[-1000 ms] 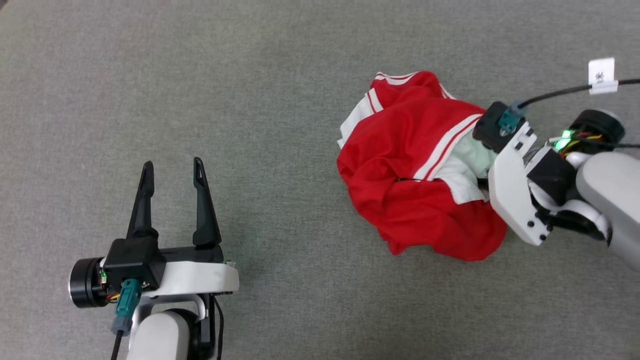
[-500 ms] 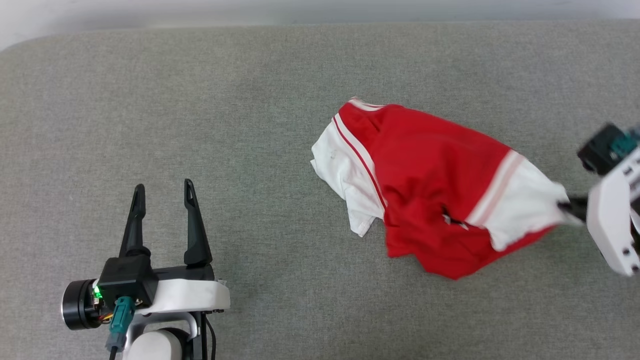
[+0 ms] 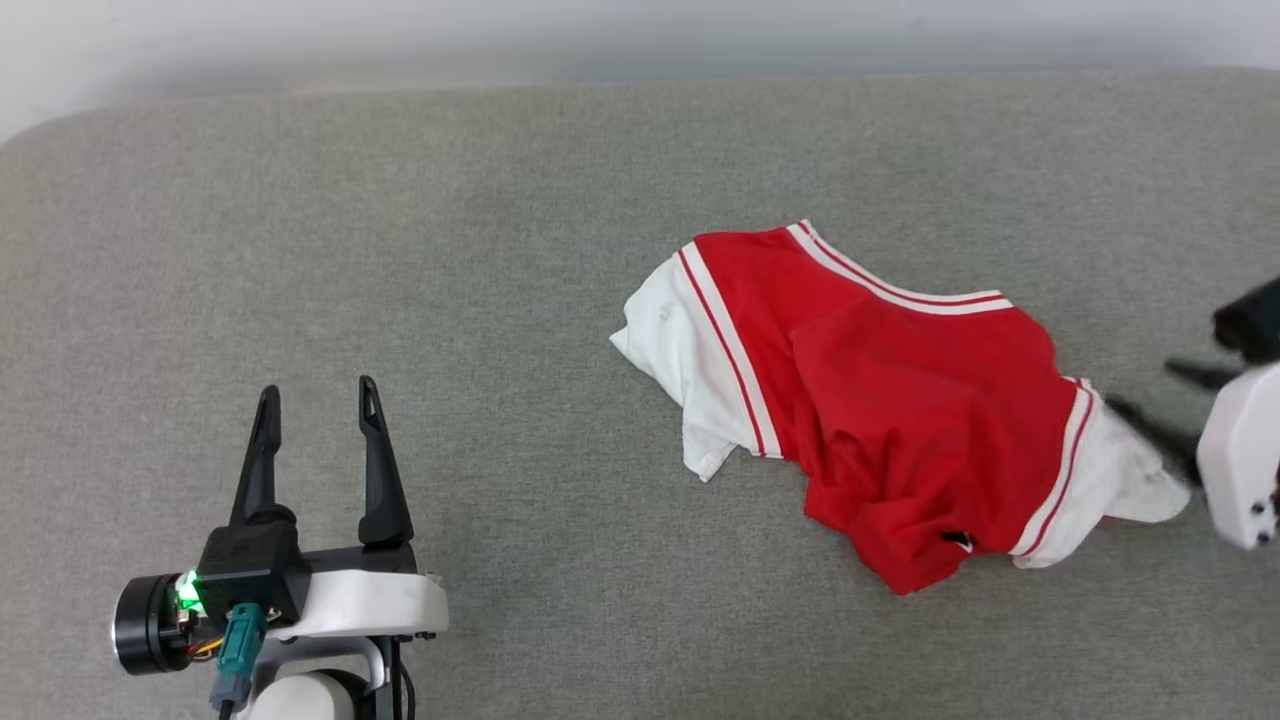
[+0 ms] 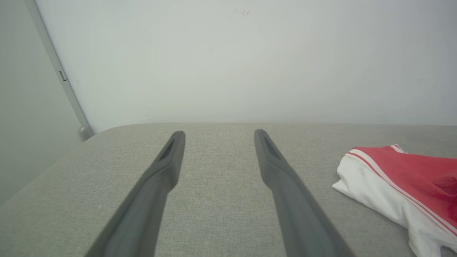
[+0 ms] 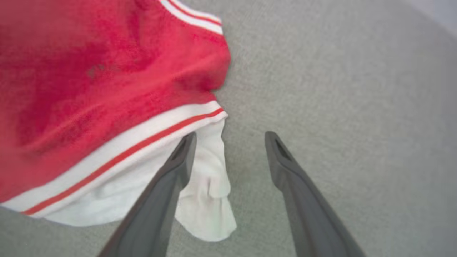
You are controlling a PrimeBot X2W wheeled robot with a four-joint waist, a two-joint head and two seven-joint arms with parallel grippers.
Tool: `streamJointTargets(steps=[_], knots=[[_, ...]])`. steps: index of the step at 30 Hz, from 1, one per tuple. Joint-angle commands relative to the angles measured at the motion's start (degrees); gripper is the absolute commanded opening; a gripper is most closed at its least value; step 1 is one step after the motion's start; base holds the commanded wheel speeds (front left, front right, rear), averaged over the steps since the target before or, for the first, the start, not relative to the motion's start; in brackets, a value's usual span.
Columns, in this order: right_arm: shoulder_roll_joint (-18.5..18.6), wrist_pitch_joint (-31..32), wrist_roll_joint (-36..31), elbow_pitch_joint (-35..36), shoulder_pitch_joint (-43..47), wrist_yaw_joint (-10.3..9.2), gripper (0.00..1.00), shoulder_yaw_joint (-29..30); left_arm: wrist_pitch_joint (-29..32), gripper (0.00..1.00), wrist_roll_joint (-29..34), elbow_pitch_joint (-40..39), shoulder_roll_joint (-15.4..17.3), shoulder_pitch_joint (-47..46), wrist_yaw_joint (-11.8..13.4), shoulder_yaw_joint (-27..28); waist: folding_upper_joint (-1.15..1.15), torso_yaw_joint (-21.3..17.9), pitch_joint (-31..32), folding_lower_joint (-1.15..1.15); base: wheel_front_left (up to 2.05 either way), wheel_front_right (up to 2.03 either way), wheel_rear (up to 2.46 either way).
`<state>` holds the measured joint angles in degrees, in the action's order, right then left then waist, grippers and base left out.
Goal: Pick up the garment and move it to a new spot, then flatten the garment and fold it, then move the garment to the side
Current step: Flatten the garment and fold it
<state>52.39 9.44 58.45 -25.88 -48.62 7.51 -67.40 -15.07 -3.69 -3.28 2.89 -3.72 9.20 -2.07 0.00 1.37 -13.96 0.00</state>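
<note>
Grey padded surface (image 3: 500, 200) underneath. Nearest, well left of jersey (image 3: 900, 400): left gripper (image 3: 317, 390), fingers spread, empty. Farther out: jersey lying crumpled, red with white sleeves. At its right sleeve: right gripper (image 5: 231, 135), fingers spread, one overlapping white cloth, nothing pinched.

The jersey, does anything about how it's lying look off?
Yes: the garment lies askew and rumpled, its near red edge bunched in folds, one white sleeve crumpled by the open right gripper. It isn't flat yet.
</note>
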Motion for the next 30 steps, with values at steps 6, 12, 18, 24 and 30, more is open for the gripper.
streamJointTargets(steps=[6, 12, 18, 24, 30], knots=[[-0.55, -11.77, -6.24, 0.82, -1.95, -0.04, 1.00, 6.59, -0.15, 1.00, 1.60, 0.42, 1.19, -1.38, -2.00, 1.62, 0.00, -1.33, 2.65, 0.00, 0.00, 0.00, 0.00], [-5.62, -23.49, -14.70, 0.12, 2.04, -0.04, 1.00, 19.45, -0.15, 1.00, 2.54, 0.31, 4.09, -5.95, -4.65, 2.44, 0.00, -2.13, 3.77, 0.00, 0.00, 0.00, 0.00], [-16.63, -24.66, -27.27, 6.04, 12.92, -0.04, 1.00, 42.03, -0.15, 1.00, 2.82, 1.11, 7.29, -11.73, -7.75, 2.25, 0.00, -2.99, 3.74, 0.00, 0.00, 0.00, 0.00], [-28.81, -24.65, -41.01, 19.37, 27.41, -0.04, 1.00, 59.18, -0.15, 1.00, 2.18, 5.16, 10.28, -19.55, -12.01, 0.81, 0.00, -3.32, 3.06, 0.00, 0.00, 0.00, 0.00], [-35.06, -24.64, -46.51, 27.31, 34.75, -0.04, 1.00, 65.24, 5.02, 1.00, 0.36, 10.66, 13.10, -30.54, -15.57, -3.38, 0.00, -3.87, 1.89, 0.00, 0.00, 0.00, 0.00]])
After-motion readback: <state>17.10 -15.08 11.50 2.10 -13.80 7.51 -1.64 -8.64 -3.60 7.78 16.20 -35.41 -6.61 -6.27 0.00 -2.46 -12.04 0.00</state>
